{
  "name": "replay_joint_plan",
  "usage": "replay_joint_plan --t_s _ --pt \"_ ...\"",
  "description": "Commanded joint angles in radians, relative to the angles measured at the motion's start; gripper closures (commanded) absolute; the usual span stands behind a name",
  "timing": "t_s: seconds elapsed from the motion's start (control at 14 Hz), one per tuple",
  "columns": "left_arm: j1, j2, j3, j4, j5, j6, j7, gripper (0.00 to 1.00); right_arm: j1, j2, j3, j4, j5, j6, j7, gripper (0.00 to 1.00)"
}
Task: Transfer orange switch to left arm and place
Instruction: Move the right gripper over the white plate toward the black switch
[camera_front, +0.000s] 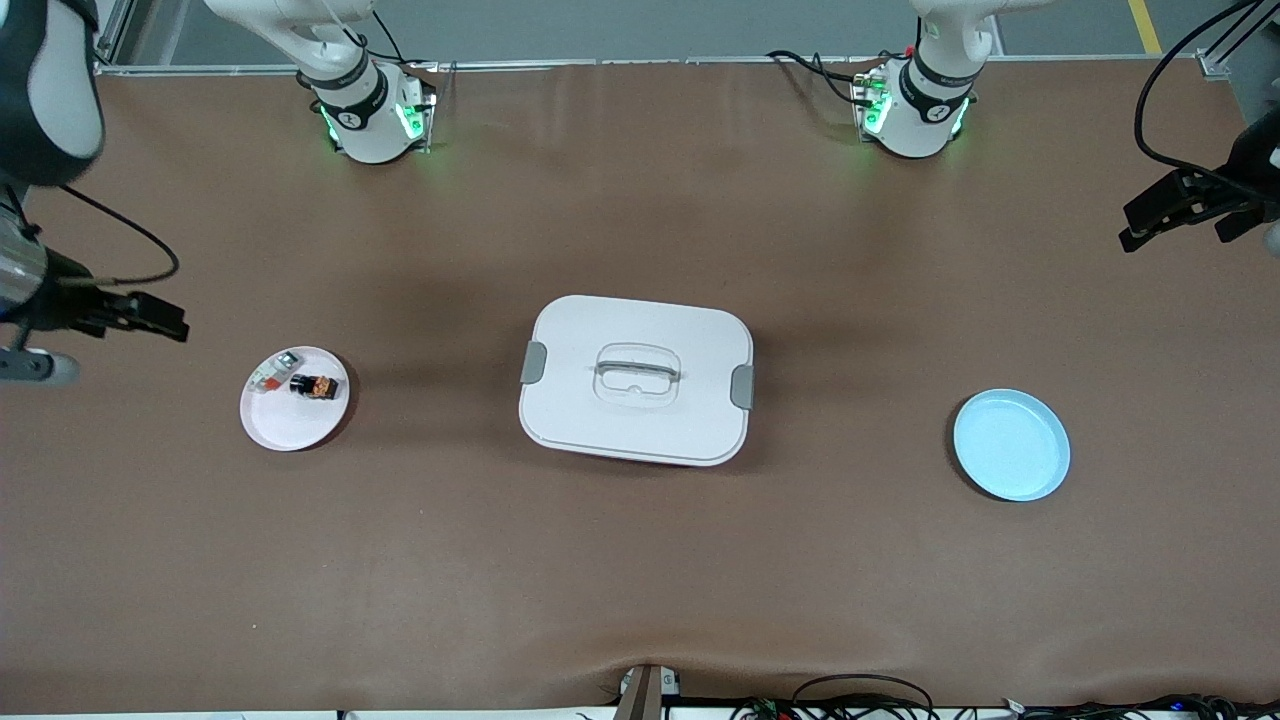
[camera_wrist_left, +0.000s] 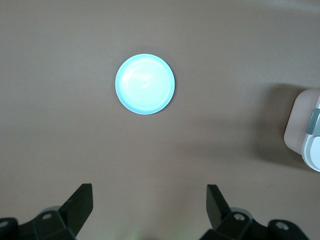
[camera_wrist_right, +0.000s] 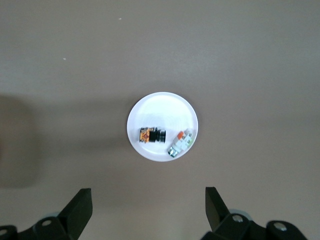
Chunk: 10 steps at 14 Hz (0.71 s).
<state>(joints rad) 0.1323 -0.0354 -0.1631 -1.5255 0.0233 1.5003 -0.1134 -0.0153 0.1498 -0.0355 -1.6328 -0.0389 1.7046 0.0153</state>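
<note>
Front view: the switch (camera_front: 314, 386) lies on a white plate (camera_front: 290, 425) toward the right arm's end of the table (camera_front: 640, 600), the box (camera_front: 636, 379) at the table's middle. Right gripper (camera_wrist_right: 147, 212) hangs above that plate, jaws spread, empty. Left gripper (camera_wrist_left: 150, 210) hangs wide open near a blue plate (camera_wrist_left: 145, 84).

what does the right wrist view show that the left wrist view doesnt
Only the right wrist view shows the white plate holding the orange switch and a small white part, plus the open right pincer.
Only the left wrist view shows the blue plate, bare, an edge of the box, and the open left pincer.
Both show the brown table, and neither pincer holds anything.
</note>
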Motion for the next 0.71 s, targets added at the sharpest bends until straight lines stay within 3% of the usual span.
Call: replay_joint_plan --t_s 0.0,0.36,0.64 --pt "0.007 -0.006 -0.004 0.008 0.004 -0.006 0.021 0.0 -0.014 -0.016 0.008 -0.134 -0.01 0.133 0.009 0.0" --pt "0.009 -0.006 -0.003 0.008 0.004 -0.006 0.021 0.0 -0.023 -0.012 0.009 -0.386 -0.007 0.425 0.009 0.0" --pt "0.009 -0.003 -0.001 0.014 0.003 0.0 0.021 0.0 -0.022 0.039 0.008 -0.426 -0.007 0.475 0.009 0.0"
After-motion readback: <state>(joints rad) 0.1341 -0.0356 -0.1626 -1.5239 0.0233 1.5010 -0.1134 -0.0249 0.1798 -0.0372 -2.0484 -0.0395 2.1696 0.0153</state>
